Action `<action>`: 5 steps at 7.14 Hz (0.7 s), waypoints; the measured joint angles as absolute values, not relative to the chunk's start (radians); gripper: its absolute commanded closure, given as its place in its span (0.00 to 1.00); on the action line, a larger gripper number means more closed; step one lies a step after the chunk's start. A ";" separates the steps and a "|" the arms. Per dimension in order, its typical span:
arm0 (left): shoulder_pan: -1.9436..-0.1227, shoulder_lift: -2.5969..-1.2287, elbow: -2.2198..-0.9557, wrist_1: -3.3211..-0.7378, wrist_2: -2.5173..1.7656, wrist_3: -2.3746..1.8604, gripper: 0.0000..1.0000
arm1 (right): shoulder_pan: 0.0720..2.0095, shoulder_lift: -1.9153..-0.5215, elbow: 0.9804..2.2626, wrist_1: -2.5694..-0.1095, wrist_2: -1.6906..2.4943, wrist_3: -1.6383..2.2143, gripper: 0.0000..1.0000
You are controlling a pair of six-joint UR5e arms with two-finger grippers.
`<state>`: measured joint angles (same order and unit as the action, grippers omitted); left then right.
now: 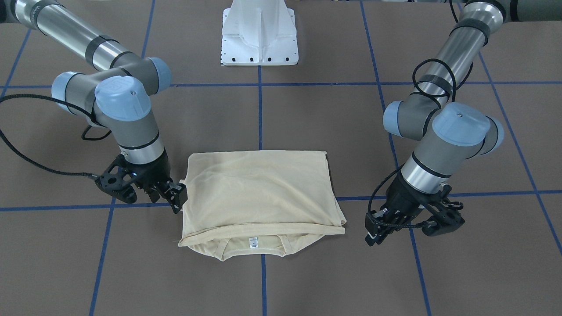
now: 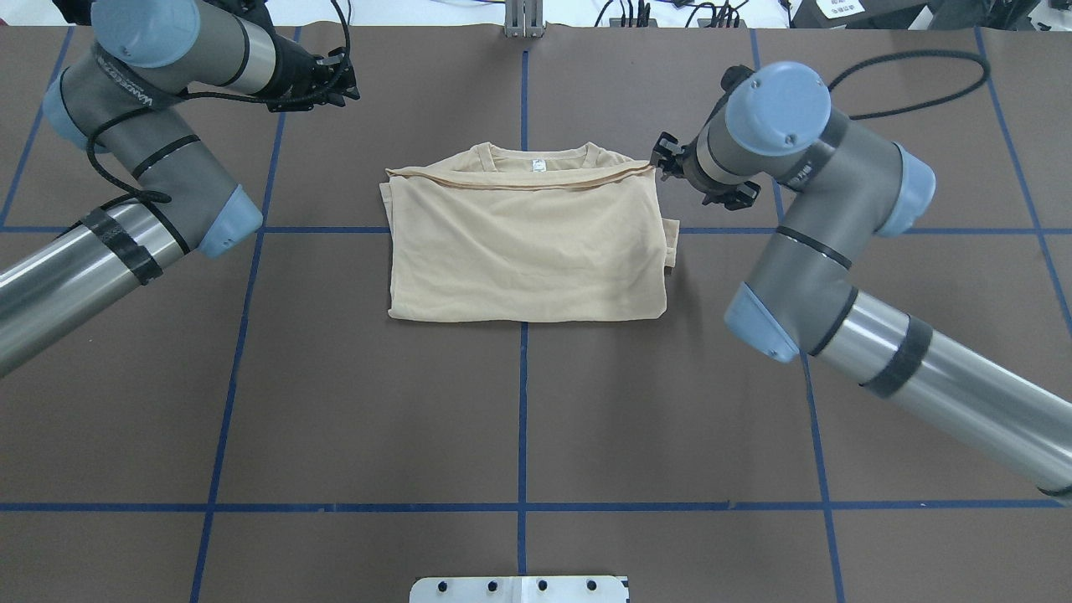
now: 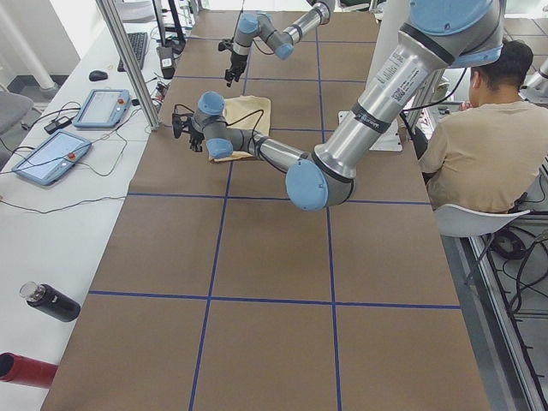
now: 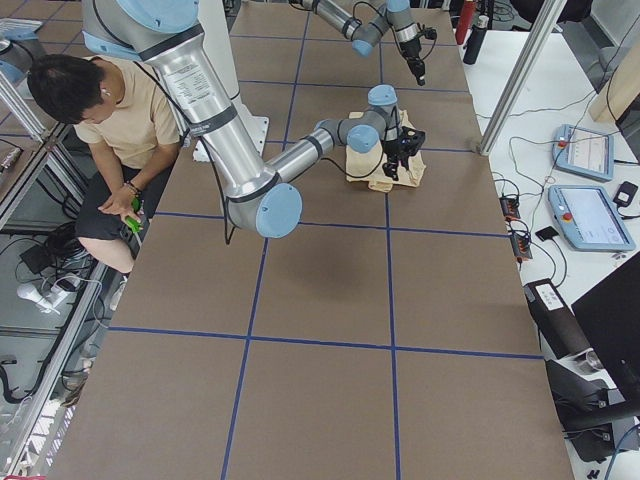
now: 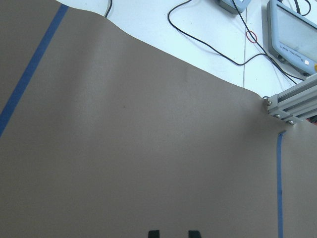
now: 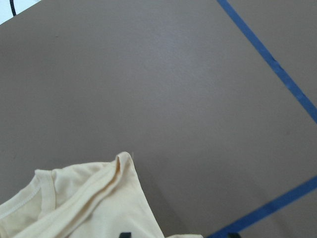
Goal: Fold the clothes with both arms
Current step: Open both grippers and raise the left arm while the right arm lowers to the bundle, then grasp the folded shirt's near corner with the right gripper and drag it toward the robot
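The clothes are one cream-yellow shirt (image 2: 528,251) folded into a rectangle at the table's middle. Its collar and white neck label (image 2: 537,166) lie on the side far from the robot's base. My right gripper (image 2: 662,159) is open and raised at the shirt's collar-side corner (image 6: 119,163), fingers wide apart above its edge; the front view shows the right gripper (image 1: 178,199) above the cloth's edge. My left gripper (image 2: 345,77) hangs well away from the shirt over bare table, and the left gripper (image 5: 173,234) is open by a narrow gap with nothing in it.
Blue tape lines cross the brown table. The white pedestal base (image 1: 260,33) stands at the robot's side. An aluminium post (image 5: 292,104), cables and control tablets (image 3: 103,107) sit past the far edge. A seated person (image 3: 479,145) is beside the table.
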<state>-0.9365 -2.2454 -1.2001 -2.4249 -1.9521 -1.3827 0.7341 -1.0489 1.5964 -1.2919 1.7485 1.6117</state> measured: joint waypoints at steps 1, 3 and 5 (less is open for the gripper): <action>-0.940 -2.234 -1.218 -2.424 -1.954 -1.372 0.68 | 0.688 -1.106 1.673 -1.292 1.704 1.691 0.26; -0.941 -2.207 -1.252 -2.423 -1.950 -1.365 0.68 | 0.561 -1.148 1.732 -1.292 1.569 1.874 0.27; -0.941 -2.200 -1.259 -2.422 -1.936 -1.365 0.68 | 0.498 -1.162 1.736 -1.292 1.501 1.934 0.32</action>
